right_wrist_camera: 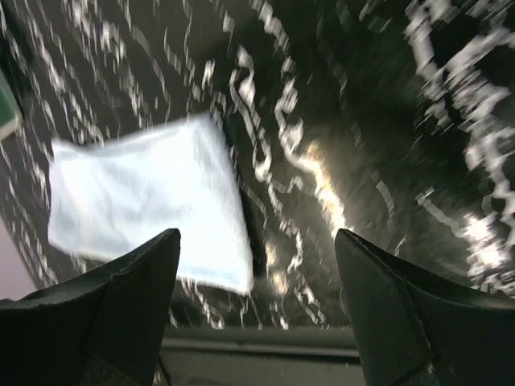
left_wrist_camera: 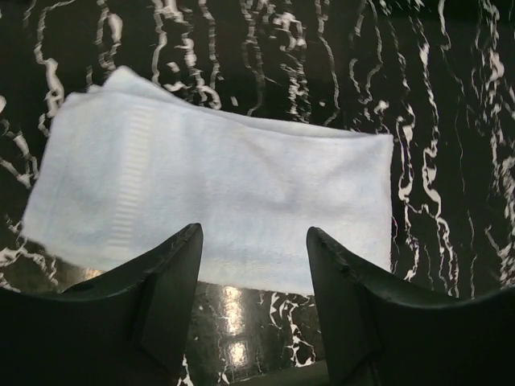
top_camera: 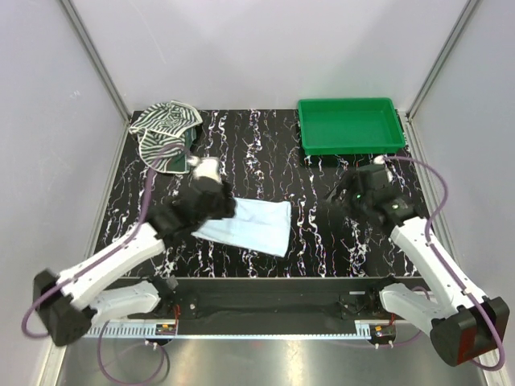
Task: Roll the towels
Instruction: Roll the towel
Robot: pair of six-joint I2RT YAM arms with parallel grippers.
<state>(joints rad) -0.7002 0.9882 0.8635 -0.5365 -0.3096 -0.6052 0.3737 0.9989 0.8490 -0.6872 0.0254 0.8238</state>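
Observation:
The pale blue towel [top_camera: 251, 225] lies flat as a folded rectangle in the middle of the black marbled table. It also shows in the left wrist view [left_wrist_camera: 225, 181] and, blurred, in the right wrist view [right_wrist_camera: 145, 201]. My left gripper [top_camera: 219, 207] hovers over the towel's left end. It is open [left_wrist_camera: 253, 241], with the towel's edge and bare table between its fingers. My right gripper [top_camera: 349, 195] is off to the towel's right, apart from it, open wide [right_wrist_camera: 257, 241] and holding nothing. The zebra-striped towel [top_camera: 165, 130] lies crumpled at the back left corner.
A green tray [top_camera: 350, 125] stands at the back right of the table [top_camera: 322, 241]; the striped towel's corner shows in the right wrist view [right_wrist_camera: 5, 112]. Grey walls with metal rails enclose the back and sides. The arm bases stand along the near edge.

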